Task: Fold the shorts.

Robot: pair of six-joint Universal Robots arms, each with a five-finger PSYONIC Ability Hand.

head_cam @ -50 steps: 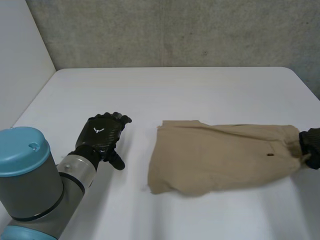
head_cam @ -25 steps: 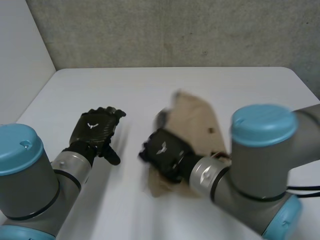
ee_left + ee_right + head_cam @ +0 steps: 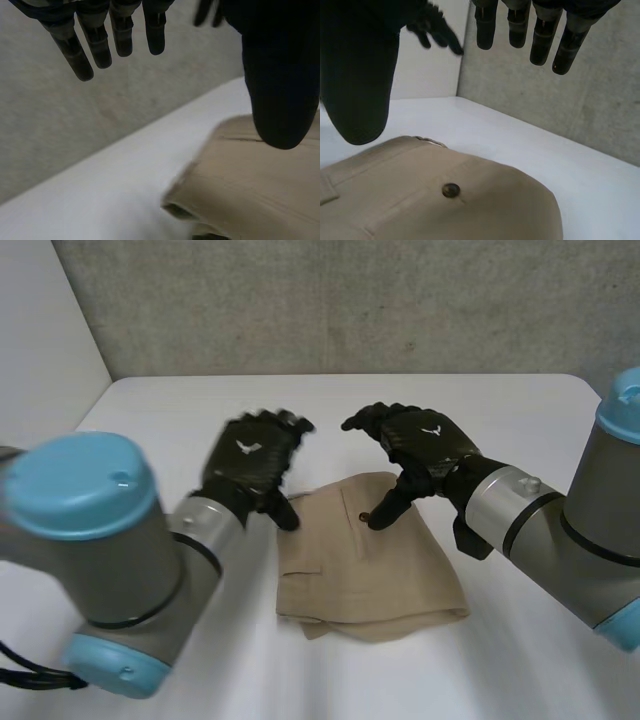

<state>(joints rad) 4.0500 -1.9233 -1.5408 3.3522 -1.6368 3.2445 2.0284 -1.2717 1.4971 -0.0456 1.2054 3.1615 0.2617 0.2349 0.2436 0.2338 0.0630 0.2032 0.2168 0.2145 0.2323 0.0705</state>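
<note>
Head view: shorts [image 3: 365, 560] folded double, middle of counter [image 3: 150, 430]. Above their far edge, left hand [image 3: 250, 465] and right hand [image 3: 420, 445], both wide, holding nothing. Likely first fold done; next needs fresh edge grasp.

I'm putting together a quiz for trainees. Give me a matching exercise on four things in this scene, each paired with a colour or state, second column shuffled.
1 shorts
2 button
3 table
4 right robot hand

A white
B open, over the shorts
C tan, folded
D small, dark, round

Pairs: 1-C, 2-D, 3-A, 4-B
</note>
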